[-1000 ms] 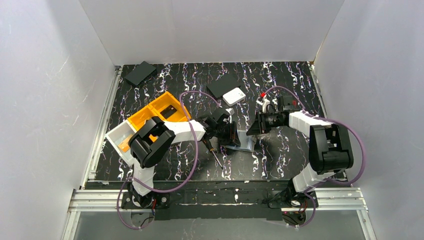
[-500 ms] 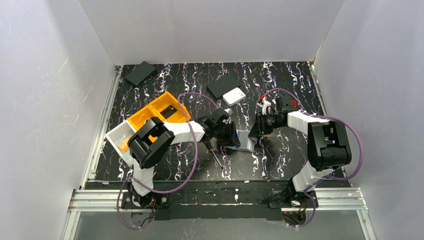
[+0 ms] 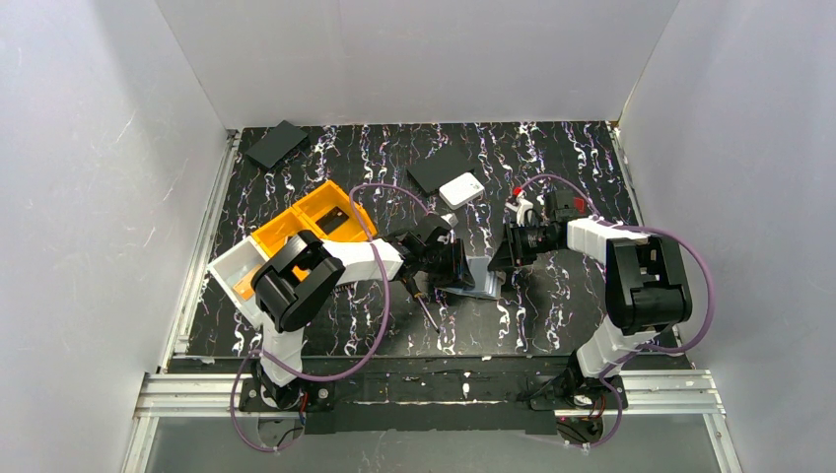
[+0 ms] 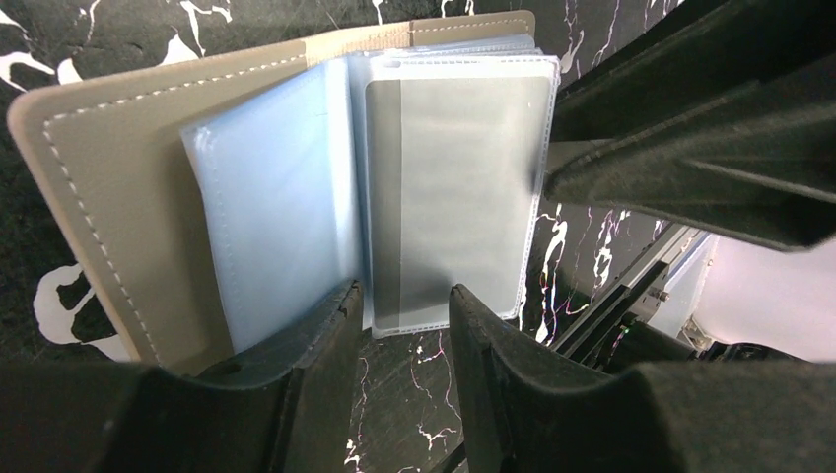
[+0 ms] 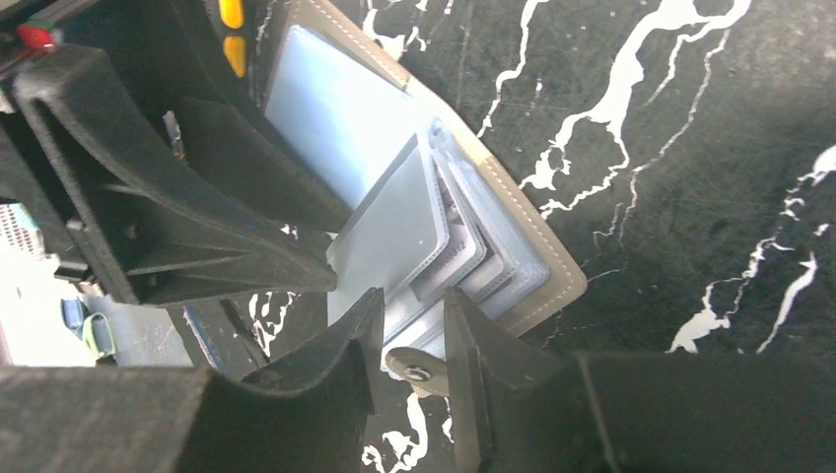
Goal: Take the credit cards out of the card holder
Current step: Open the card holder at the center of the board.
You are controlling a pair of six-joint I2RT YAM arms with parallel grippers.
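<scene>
The card holder (image 3: 481, 279) lies open on the table between my two grippers. In the left wrist view its taupe cover (image 4: 99, 197) is on the left, with pale blue sleeves (image 4: 276, 197) and a greyish credit card (image 4: 463, 187) in a clear sleeve. My left gripper (image 4: 404, 296) is open; one finger rests on the blue page and the sleeve's edge lies in the gap. My right gripper (image 5: 412, 301) is narrowly open over the stacked sleeve edges (image 5: 463, 266), with the snap tab (image 5: 414, 370) between its fingers. The two grippers (image 3: 455, 268) (image 3: 500, 261) flank the wallet.
A screwdriver (image 3: 426, 303) lies just left of the wallet. An orange bin (image 3: 296, 225) and a white bin (image 3: 233, 268) stand at the left. A white square box (image 3: 461, 189) and flat black rectangles (image 3: 440, 168) (image 3: 277, 144) lie further back.
My right gripper has moved down at the wallet's right edge. My left gripper has stayed on the wallet's left side.
</scene>
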